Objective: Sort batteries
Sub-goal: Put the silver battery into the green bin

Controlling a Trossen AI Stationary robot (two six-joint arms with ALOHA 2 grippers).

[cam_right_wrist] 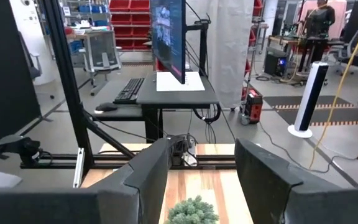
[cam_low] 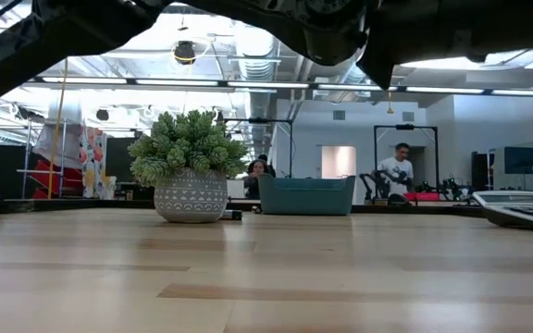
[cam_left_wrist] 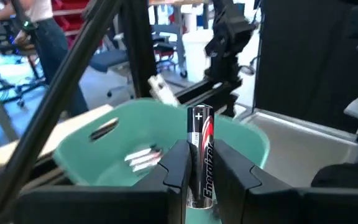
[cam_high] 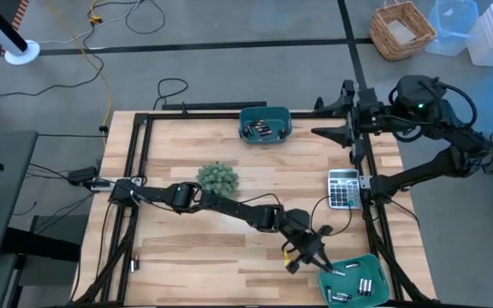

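Currently the left arm reaches across the table to the near teal bin (cam_high: pixel 355 281). Its left gripper (cam_left_wrist: pixel 201 171) pinches a black battery (cam_left_wrist: pixel 201 149) upright at mid-body, just above the bin. Likely light, rigid and smooth; a mid-body grip suits it. The right gripper (cam_right_wrist: pixel 201 165) waits apart, fingers spread.

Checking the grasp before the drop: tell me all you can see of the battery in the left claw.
The battery is a black and silver cylindrical Energizer cell with a red band and a plus mark near its top end. It stands upright, clamped between the left claw's two dark fingers, its lower end visible. It is held just short of the near teal bin, which already holds a few cells.
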